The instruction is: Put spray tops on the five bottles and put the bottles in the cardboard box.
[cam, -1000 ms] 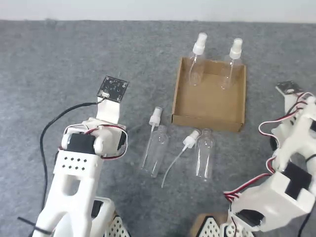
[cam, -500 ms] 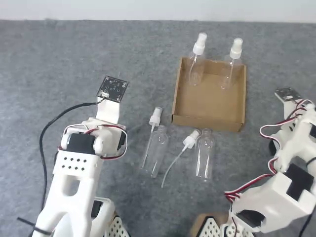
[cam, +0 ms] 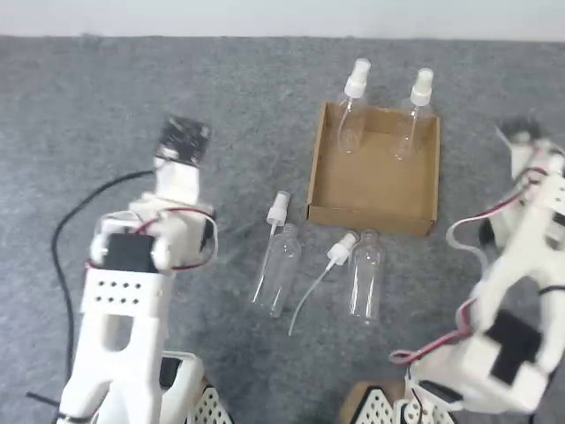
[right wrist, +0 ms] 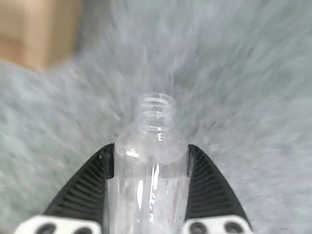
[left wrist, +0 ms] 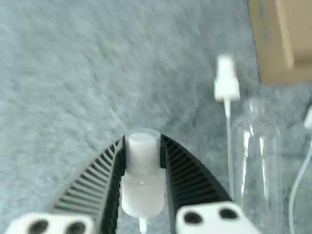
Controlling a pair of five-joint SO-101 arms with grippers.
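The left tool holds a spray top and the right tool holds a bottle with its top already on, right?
No. The right wrist view shows the bottle in the right tool with a bare threaded neck, no top. The left tool does hold a spray top.

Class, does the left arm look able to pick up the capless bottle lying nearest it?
Probably not yet: the left gripper is shut on a spray top, so it has no room to take the bottle.
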